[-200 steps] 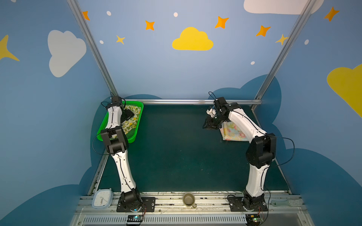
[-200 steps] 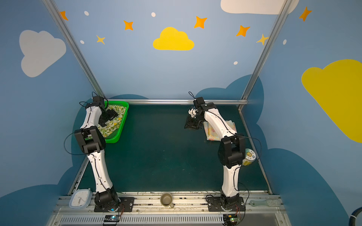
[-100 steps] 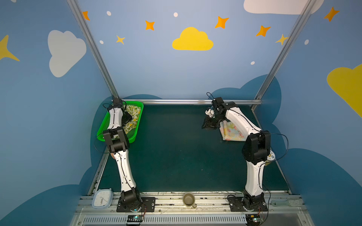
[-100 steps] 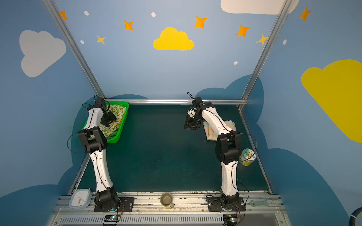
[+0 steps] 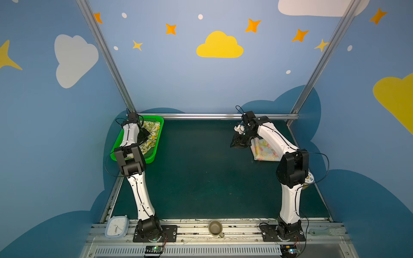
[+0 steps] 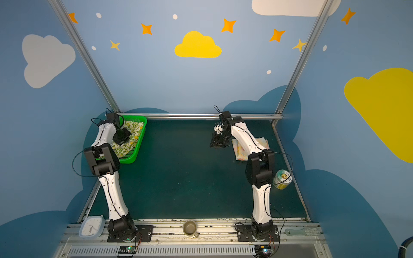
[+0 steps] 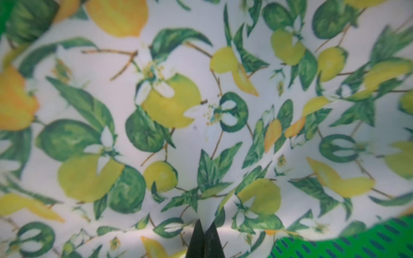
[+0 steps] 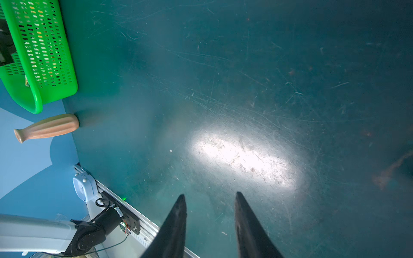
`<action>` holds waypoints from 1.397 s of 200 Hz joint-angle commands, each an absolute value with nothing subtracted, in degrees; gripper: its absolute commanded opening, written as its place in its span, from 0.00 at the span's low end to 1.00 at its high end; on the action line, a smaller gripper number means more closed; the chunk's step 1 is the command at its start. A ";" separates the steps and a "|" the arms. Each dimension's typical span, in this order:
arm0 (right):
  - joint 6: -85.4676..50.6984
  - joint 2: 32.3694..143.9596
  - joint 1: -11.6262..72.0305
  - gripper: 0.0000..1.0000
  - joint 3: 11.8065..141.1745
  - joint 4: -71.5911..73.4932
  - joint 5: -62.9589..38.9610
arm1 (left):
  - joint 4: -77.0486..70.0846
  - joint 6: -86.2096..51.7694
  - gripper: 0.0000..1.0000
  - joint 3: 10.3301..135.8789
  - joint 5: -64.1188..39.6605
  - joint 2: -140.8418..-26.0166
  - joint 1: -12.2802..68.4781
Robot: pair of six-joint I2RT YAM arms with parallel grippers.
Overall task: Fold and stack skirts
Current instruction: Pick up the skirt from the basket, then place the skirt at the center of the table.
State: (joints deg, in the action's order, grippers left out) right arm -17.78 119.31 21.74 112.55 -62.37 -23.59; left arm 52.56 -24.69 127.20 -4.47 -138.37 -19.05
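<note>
Now fetching the second garment: left gripper (image 7: 204, 234), down in the basket (image 5: 149, 159), is pinched shut on the lemon skirt (image 7: 201, 111). Right gripper (image 8: 210, 195) hangs parted, empty, beside the flowered skirt (image 5: 266, 153) folded on the mat (image 5: 201, 174). Next likely: lift clear, spread flat.
</note>
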 commanded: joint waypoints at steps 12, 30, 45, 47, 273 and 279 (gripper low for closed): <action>-17.17 115.76 21.53 0.36 111.04 -62.55 -24.94 | 50.89 -25.06 0.04 123.90 -5.01 -130.55 -18.75; -17.16 115.07 21.53 0.36 110.52 -62.08 -25.28 | 51.23 -25.57 0.04 123.74 -5.26 -127.62 -18.79; -17.04 114.47 21.62 0.36 110.31 -61.92 -25.49 | 51.39 -26.21 0.04 124.19 -5.52 -124.90 -18.81; -17.05 114.38 21.62 0.36 110.31 -61.89 -25.53 | 51.45 -26.31 0.04 124.37 -5.58 -124.54 -18.76; -20.34 97.29 21.20 0.35 95.85 -54.19 -25.49 | 40.34 -36.41 0.04 150.87 -36.69 -114.47 8.35; -20.79 96.34 20.94 0.34 94.73 -53.38 -25.58 | 39.46 -36.24 0.04 148.78 -37.11 -114.70 10.19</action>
